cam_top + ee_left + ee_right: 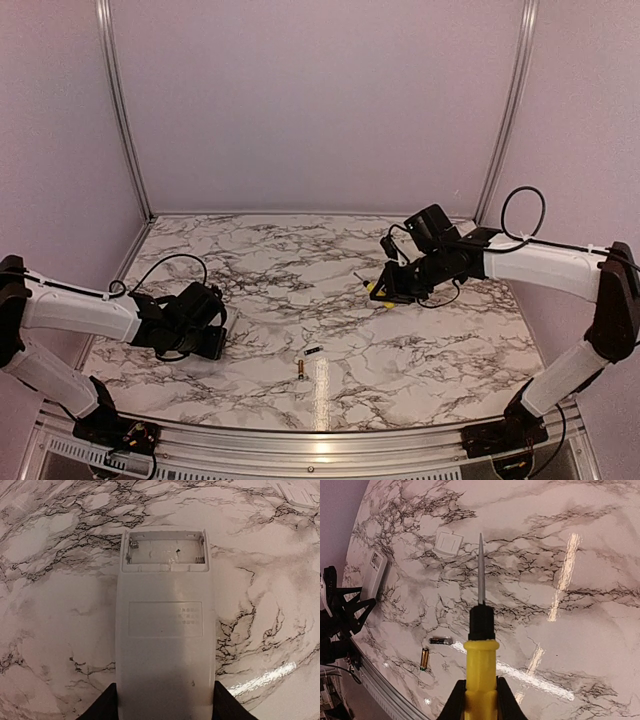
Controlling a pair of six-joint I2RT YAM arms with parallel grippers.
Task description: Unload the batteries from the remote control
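Task looked basically done. The left gripper (165, 692) was clamped on the lower end of the remote control (165, 630), back face up over the counter (50, 605). Couldn't tell if the remote was resting on it or held just above. The battery compartment (165, 550), top centre of the left wrist view, was open and empty, only the spring contacts showing.

Both batteries lay loose on the counter: gold battery (424, 658) and dark battery (441, 640), near each other at lower left of the right wrist view and well apart from the remote. The battery cover (448, 542) lay on its own at upper left.

The right gripper (481, 700) was closed on the yellow handle of the screwdriver (481, 660), tip pointing away.

Judged remaining: nothing to unload, maybe set the remote and tool down.
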